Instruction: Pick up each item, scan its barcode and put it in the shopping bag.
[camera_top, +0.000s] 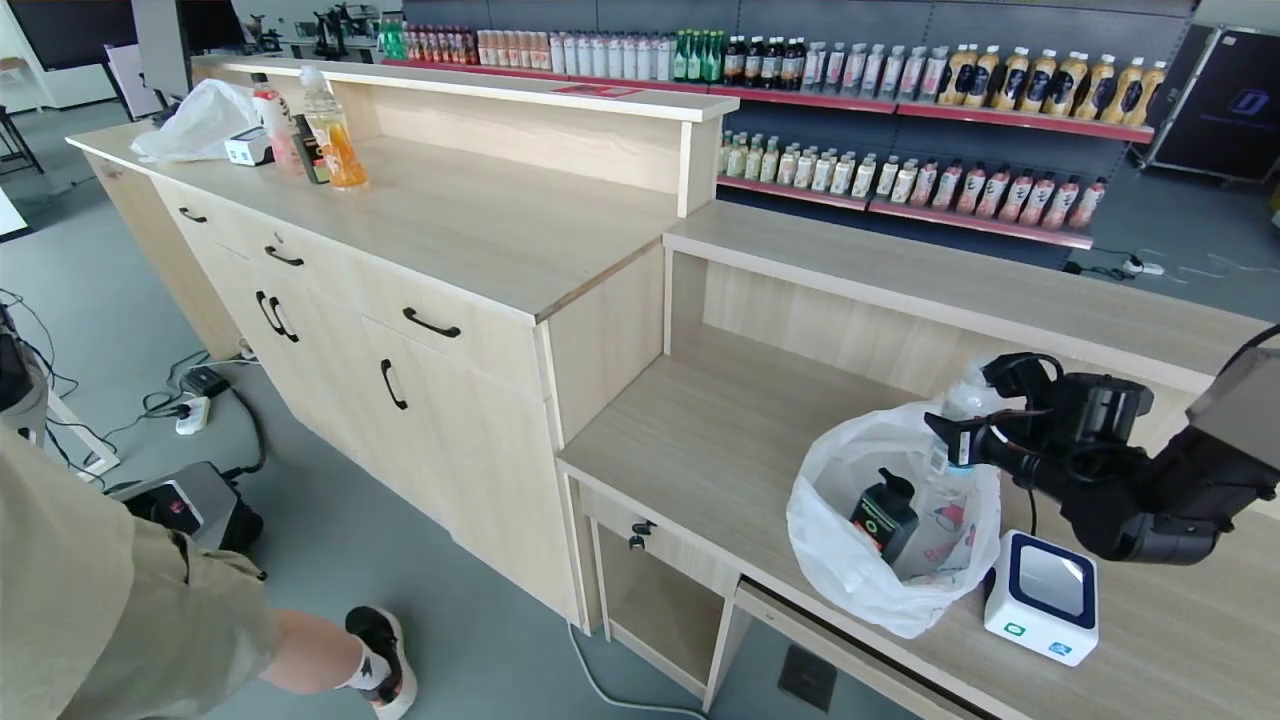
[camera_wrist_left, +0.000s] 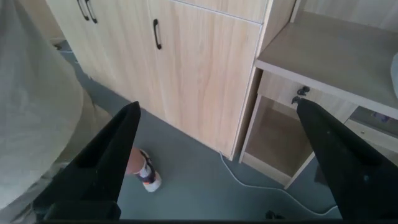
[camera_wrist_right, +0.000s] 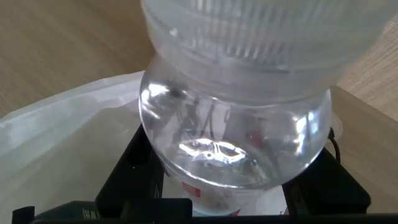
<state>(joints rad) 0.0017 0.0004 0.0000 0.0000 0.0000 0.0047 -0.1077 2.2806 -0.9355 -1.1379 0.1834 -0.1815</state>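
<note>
One clear bottle (camera_top: 962, 400) sits clamped in the right gripper (camera_top: 968, 440), and we see it held over the open mouth of the shopping bag (camera_top: 850, 570), which rests on the lower desk (camera_top: 720, 430). Inside the bag we make out a dark pump bottle (camera_top: 885, 515). A white scanner (camera_top: 1045, 597) stands just beside the bag, on the robot's right of it. We find the left gripper (camera_wrist_left: 217, 106) spread wide with nothing between its fingers, over the floor near the cabinet (camera_wrist_left: 199, 68). Well apart, on the upper counter (camera_top: 480, 220), we spot an orange drink bottle (camera_top: 335, 140) among other items.
</note>
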